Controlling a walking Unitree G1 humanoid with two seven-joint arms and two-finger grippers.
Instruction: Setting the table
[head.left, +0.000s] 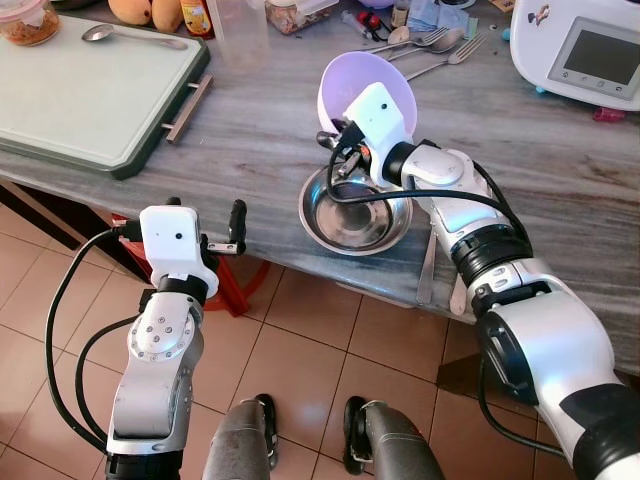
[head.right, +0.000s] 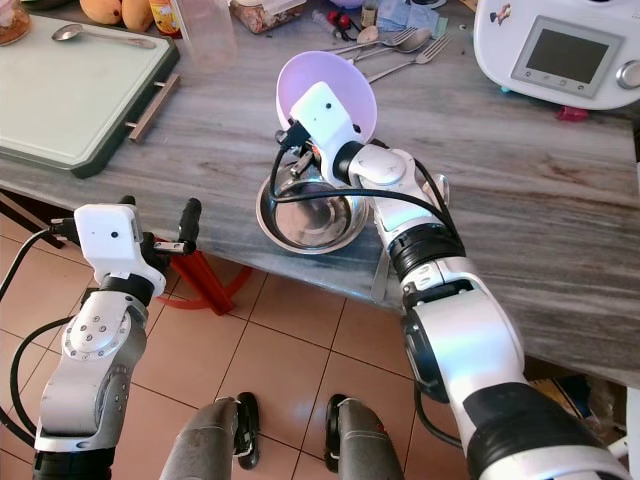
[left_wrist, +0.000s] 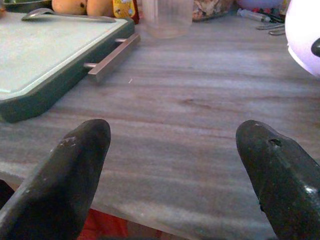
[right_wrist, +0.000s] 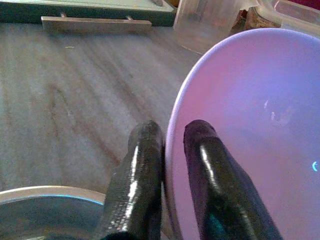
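Your pale lilac plastic bowl (head.left: 360, 85) hangs tipped on edge just behind the steel bowl (head.left: 355, 212), which sits at the grey counter's (head.left: 520, 180) near edge. The right gripper (right_wrist: 170, 150) pinches its rim, one finger inside, one outside. Your left gripper (head.left: 203, 215) hovers spread wide and empty just off the counter edge, near the green tray (head.left: 90, 100) holding a spoon (head.left: 130, 36).

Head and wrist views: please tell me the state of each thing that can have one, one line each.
Purple bowl: lifted, tilted, rim pinched by the right gripper.
Steel bowl: upright, empty, near the table edge.
Left gripper: open, holding nothing, just off the table edge.
Green tray: flat, a spoon on it.
Clear cup: upright.
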